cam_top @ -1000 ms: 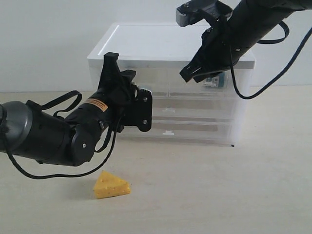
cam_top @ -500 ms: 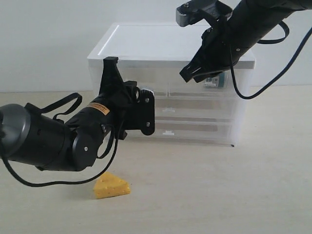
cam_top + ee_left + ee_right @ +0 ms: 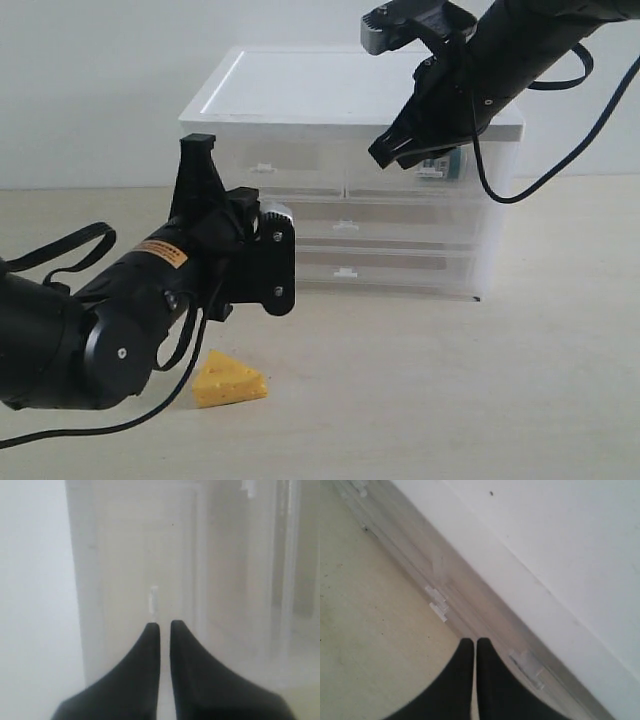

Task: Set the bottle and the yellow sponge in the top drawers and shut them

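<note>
The yellow sponge [image 3: 228,380] lies on the table in front of the cabinet, below my left arm. The bottle [image 3: 440,165] shows dimly through the front of the right top drawer [image 3: 490,162], partly hidden by my right arm. The left top drawer [image 3: 262,170] looks pushed in, and its white tab handle [image 3: 153,600] faces my left gripper. My left gripper [image 3: 283,262] [image 3: 160,625] is shut on nothing, a short way in front of the cabinet. High at the cabinet's top front edge, my right gripper [image 3: 382,156] [image 3: 474,640] is also shut and empty.
The white-topped cabinet [image 3: 300,85] stands at the back of the beige table [image 3: 450,390]. Two full-width drawers [image 3: 400,262] sit below the top pair; their tab handles [image 3: 438,607] show in the right wrist view. A pale wall rises behind.
My left arm has drawn back and down to the left, away from the cabinet front, uncovering the left top drawer's handle. The right arm and the sponge have not moved.
</note>
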